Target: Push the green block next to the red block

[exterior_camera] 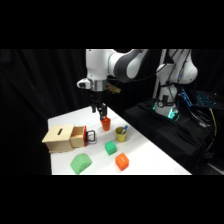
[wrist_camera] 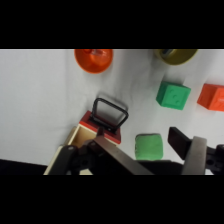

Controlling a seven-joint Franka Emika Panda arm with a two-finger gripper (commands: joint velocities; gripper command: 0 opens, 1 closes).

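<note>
Nearest the camera in the side view, the larger green block with a rounded top is sitting at the front of the white table, and just to its right the red block is resting on its own. A little further back, the green block is lying apart from the red block, a clear gap showing between them, and nothing is touching either cube. To the left, a wooden box is standing with its red drawer front and black handle facing the blocks. Behind the green block, a yellow cup is holding something blue. Further back still, a small orange-red cup-like piece is standing upright, and the gripper is hanging right above it, well away from the green block. In the wrist view the fingers are standing spread apart with nothing between them, the rounded green block showing in the gap, the black handle just ahead, and the green block and red block side by side beyond.
</note>
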